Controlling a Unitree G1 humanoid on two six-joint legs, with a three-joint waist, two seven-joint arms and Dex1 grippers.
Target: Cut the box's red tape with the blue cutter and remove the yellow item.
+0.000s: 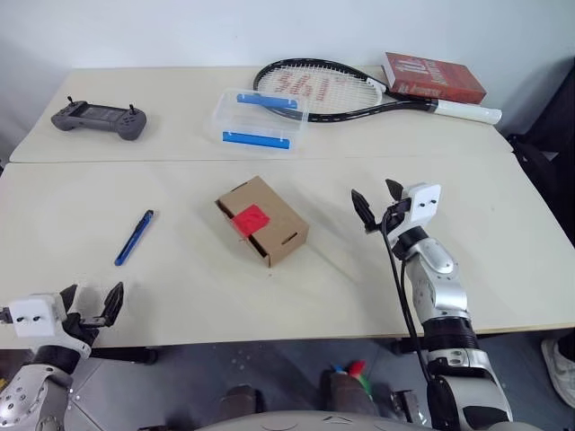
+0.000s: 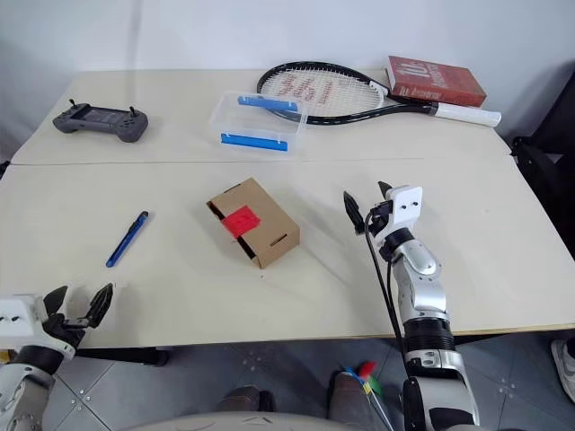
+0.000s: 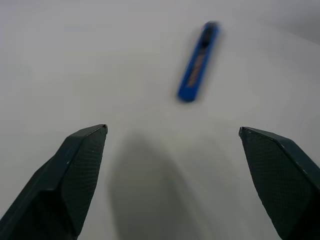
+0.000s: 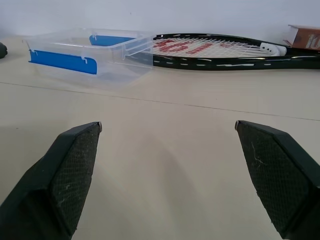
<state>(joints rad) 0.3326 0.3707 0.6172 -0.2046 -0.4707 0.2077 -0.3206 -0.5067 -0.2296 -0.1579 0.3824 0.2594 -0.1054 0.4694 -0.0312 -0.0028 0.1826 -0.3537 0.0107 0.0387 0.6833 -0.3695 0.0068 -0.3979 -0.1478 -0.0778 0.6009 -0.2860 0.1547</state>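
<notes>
A small corrugated cardboard box (image 1: 261, 220) is lying mid-tabletop (image 1: 180, 296), a square of red tape (image 1: 251, 219) sealing its flap, the slim blue cutter (image 1: 134, 237) lying well to its left. Both the left gripper (image 1: 90, 303) and the right gripper (image 1: 377, 205) are standing spread apart, holding nothing. A clear plastic container (image 1: 256, 118), a racket (image 1: 359, 94), a book (image 1: 434, 78) and a controller (image 1: 99, 118) are sitting far behind.

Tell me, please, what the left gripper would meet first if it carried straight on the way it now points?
Probably the blue cutter: it lies on the table ahead of the open left gripper, slightly off its centre line, so it might be only grazed; depth is uncertain.
</notes>
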